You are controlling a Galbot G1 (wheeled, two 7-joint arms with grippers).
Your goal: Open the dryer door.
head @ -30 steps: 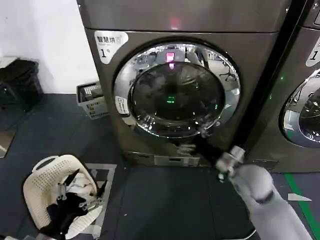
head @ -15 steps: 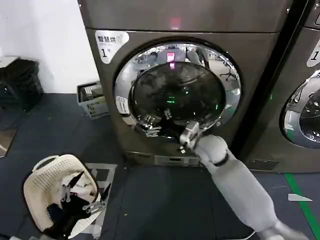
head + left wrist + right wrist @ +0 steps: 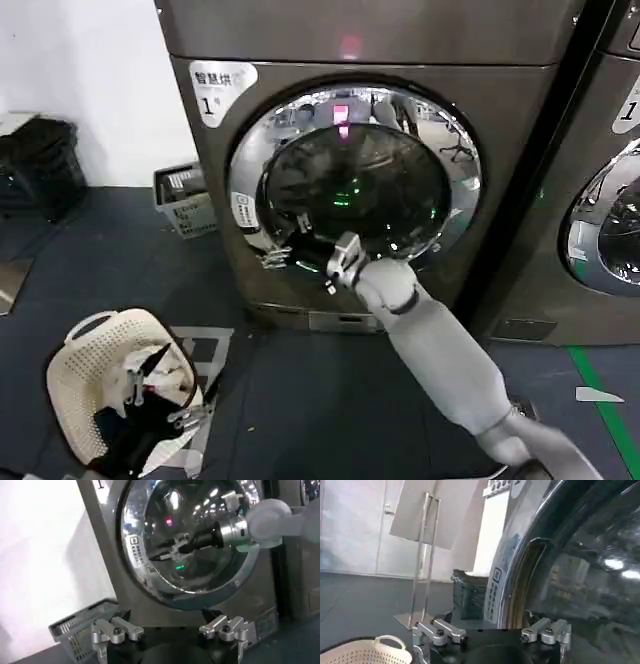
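Down at the left we see a cream basket on the dark floor, with dark and white cloth bunched in it. Our left gripper hovers over its right half, fingers spread wide apart and holding nothing. Farther back, against the wall beside the dryer, stands a grey crate; we cannot tell what is in it.

Our right arm reaches up and across to the lower left of the door. Our right gripper sits at the chrome rim there, close to the white sticker. Its fingers are parted, with the rim's edge and the gap beside it running between them; whether they touch the metal we cannot tell.

That door fills most of the dryer front: a wide shiny chrome ring around dark tinted glass, with green and pink lights glinting in it. It lies flat against the bronze-grey machine, shut. At the far right, part of a second machine's round door shows.
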